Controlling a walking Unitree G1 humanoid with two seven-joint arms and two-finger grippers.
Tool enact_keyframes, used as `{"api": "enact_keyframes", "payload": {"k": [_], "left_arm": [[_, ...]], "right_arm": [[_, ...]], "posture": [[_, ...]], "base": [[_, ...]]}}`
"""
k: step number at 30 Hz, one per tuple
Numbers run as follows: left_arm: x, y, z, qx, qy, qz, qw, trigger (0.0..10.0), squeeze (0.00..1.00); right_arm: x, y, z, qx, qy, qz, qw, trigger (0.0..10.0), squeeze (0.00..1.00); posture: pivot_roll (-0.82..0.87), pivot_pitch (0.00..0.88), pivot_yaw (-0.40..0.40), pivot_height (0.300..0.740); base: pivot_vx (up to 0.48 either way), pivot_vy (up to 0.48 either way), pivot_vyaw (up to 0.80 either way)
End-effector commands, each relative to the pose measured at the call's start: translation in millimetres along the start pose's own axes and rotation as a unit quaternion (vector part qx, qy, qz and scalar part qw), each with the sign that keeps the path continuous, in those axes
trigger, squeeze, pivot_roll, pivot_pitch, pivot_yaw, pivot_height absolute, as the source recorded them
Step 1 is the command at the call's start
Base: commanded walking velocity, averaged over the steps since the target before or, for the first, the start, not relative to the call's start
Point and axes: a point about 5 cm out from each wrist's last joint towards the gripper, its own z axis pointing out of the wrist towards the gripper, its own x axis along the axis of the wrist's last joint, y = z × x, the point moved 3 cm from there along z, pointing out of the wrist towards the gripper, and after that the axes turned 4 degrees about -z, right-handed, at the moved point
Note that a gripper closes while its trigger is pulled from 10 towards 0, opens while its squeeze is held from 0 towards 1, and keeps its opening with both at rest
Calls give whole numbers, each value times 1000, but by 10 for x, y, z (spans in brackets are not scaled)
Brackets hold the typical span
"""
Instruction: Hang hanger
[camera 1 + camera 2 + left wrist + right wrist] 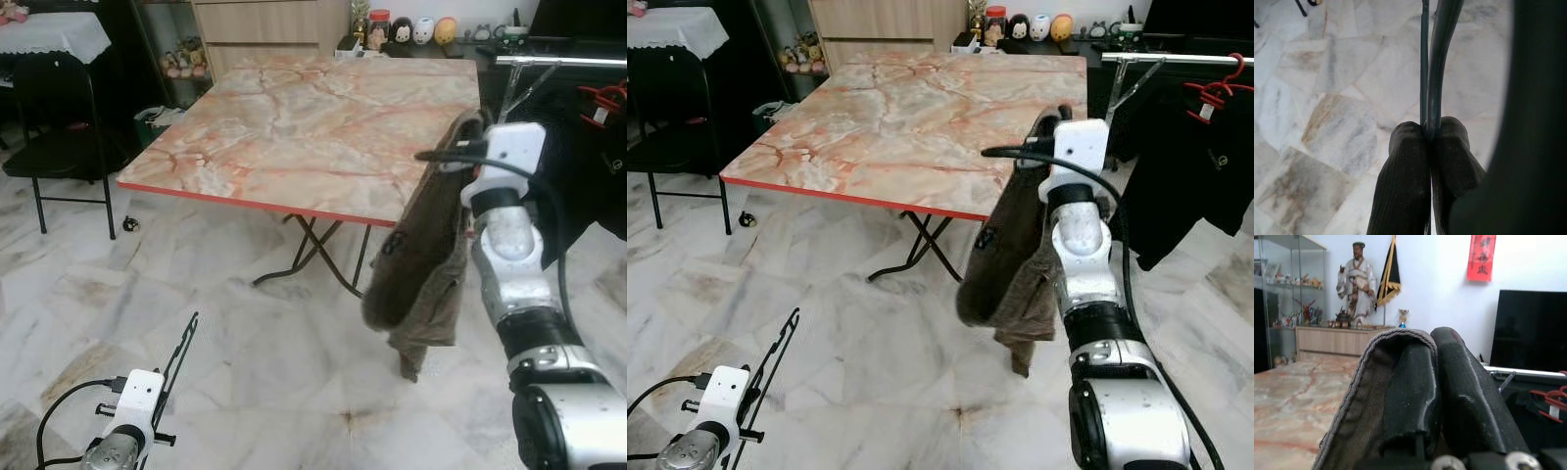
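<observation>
My right gripper (pixel 1436 340) is raised beside the table's right edge and is shut on the top hem of a brown garment (pixel 421 264). The garment hangs from it in a long fold toward the floor. Low at the front left, my left gripper (pixel 1427 128) is shut on a thin dark wire hanger (pixel 1437 58), held well above the marble floor (pixel 245 343). At the far right a silver clothes rail (pixel 1176 59) carries black clothes (pixel 1195 166) and a red hanger (pixel 1215 88).
A folding table with a marble-patterned top (pixel 313 117) stands straight ahead, with crossed black legs (pixel 313 255) under it. A black chair (pixel 59 127) is at the left. A cabinet with figurines (pixel 411 29) lines the back wall.
</observation>
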Motion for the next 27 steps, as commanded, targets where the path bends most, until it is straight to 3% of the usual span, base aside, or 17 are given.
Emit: {"api": "enact_keyframes", "payload": {"k": [1, 22, 27], "left_arm": [[-41, 9, -13, -1, -6, 1, 1000, 10000, 0], [-81, 52, -30, -4, -7, -6, 1000, 10000, 0], [-80, 60, -30, -6, -7, -5, 1000, 10000, 0]], "right_arm": [[151, 0, 76, -4, 30, 9, 999, 10000, 0], [-17, -144, -43, 10, 13, 22, 1000, 10000, 0], [95, -119, -12, 3, 40, 20, 999, 10000, 0]], "posture": [[77, 3, 69, 740], [89, 0, 62, 740], [89, 0, 61, 740]], "base": [[0, 0, 0], [281, 0, 0], [312, 0, 0]]}}
